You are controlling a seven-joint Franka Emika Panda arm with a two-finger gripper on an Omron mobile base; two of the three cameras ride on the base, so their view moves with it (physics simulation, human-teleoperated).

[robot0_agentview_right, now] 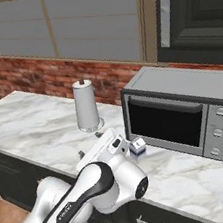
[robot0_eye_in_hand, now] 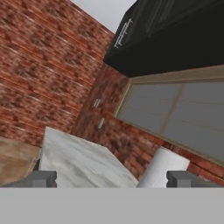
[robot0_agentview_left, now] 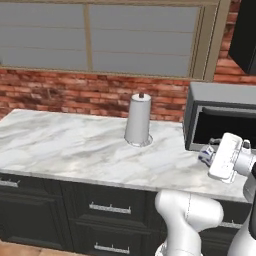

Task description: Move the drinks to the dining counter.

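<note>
A small blue-and-white carton point(robot0_agentview_right: 137, 146), one of the drinks, stands on the marble counter just in front of the microwave's left end; it also peeks out beside my wrist point(robot0_agentview_left: 205, 156). My gripper point(robot0_agentview_right: 90, 143) hovers over the counter's front edge, just left of the carton and apart from it. It faces away from the carton, toward the paper towel roll and the window. In the hand view the gripper point(robot0_eye_in_hand: 111, 178) is open, its fingertips point(robot0_eye_in_hand: 41, 178) spread wide with nothing between them. The dining counter is out of view.
A tall white paper towel roll point(robot0_agentview_left: 138, 120) stands mid-counter near the brick wall. A grey microwave point(robot0_agentview_right: 176, 111) fills the right end. The narrow marble counter point(robot0_agentview_left: 60, 145) has dark drawers below. A dark wall cabinet point(robot0_agentview_right: 194, 10) hangs above the microwave.
</note>
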